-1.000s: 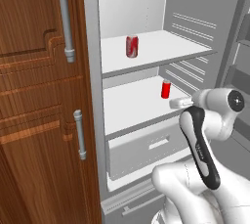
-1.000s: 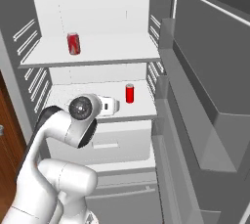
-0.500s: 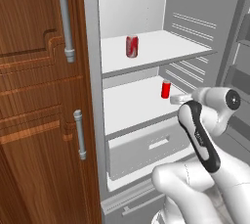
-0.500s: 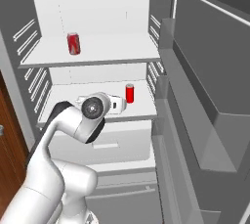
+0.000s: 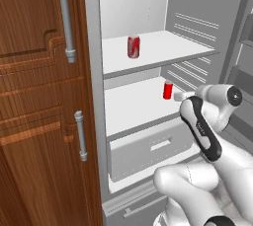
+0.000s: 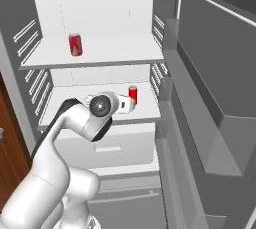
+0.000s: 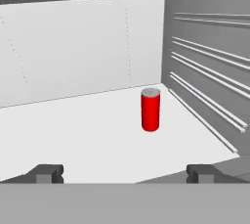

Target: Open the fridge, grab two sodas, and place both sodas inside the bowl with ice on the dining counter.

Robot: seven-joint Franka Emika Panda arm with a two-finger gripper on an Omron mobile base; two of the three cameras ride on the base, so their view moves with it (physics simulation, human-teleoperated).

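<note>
The fridge (image 5: 207,27) stands open, its white shelves showing. One red soda (image 5: 133,46) stands on the upper shelf, also in the right base view (image 6: 75,44). The other soda (image 5: 168,90) stands upright toward the right of the lower shelf (image 6: 133,94). My gripper (image 7: 126,174) is open at the front of that lower shelf, pointing in at this can (image 7: 150,109), which is a short way ahead and slightly right of centre. Nothing lies between the fingertips (image 7: 49,173). The bowl and the dining counter are out of view.
A brown wooden cabinet (image 5: 39,96) with metal bar handles (image 5: 65,18) flanks the fridge on the left. Below the lower shelf is a white drawer (image 5: 148,146). The open fridge door (image 6: 215,73) with its bins stands close on the right.
The arm has reached forward, bringing the hand closer to the can on the lower shelf. The gripper stays open. Both cans are where they were.
</note>
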